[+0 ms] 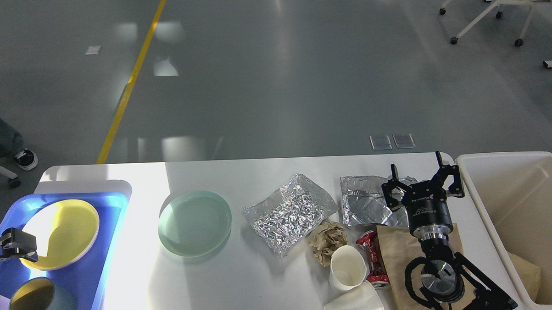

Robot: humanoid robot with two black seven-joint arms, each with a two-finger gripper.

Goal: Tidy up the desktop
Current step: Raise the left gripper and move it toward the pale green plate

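The desktop (262, 284) is a big white table that fills the bottom of the view. A blue tray (109, 252) sits on its left end. A yellow plate (67, 235) lies in the tray. A dark mug (38, 303) stands in the tray's near corner, with its mouth facing up.

The left gripper (17, 244) pokes in from the left edge, above the tray and over the edge of the yellow plate. It looks small and dark, so I cannot tell if its fingers are apart or together. It is not touching the mug.

A green plate (195, 223) lies on the table, to the right of the tray. Next comes a sheet of crinkled foil (289, 213), then a flatter foil piece (367, 207). A brown paper ball (327, 240) sits just under the crinkled foil. Two white paper cups (346, 267) lie near the front edge. A red can (370, 243) lies beside them, by a brown paper bag (396, 256).

The right gripper (422, 182) hangs over the flatter foil and the bag. Its fingers are spread wide, and they hold nothing.

A beige bin (494, 230) stands at the right end of the table.
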